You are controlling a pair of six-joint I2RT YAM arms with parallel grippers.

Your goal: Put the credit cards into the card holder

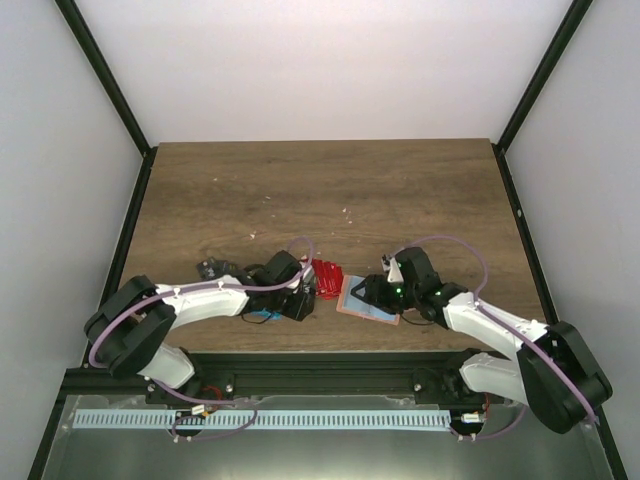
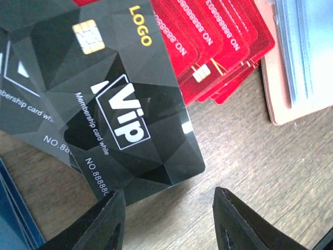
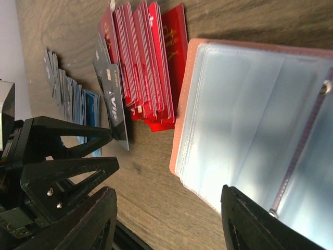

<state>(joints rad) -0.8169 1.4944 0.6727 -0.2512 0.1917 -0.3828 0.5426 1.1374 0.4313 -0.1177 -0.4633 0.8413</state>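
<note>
**A:** What lies around my left gripper [image 2: 167, 211]?
**B:** One card [image 2: 130, 104] lies just ahead of its fingers, lapping over more cards on the left. A fan of cards [image 2: 218, 47] sits beyond it to the right. The card holder [image 2: 294, 88] is further right, all on the table [image 2: 250, 156].
**A:** And my right gripper [image 3: 167, 208]?
**B:** I see the card holder just ahead of it, with the fan just beside it on the left.

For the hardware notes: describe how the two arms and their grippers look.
The left arm and right arm have white links between bulky black joints, each trailed by a looping lilac cable. A green light shows near the right wrist. The left gripper and right gripper have matte black, wedge-shaped fingers; seen from the right wrist, the left's are hollow triangular frames.
</note>
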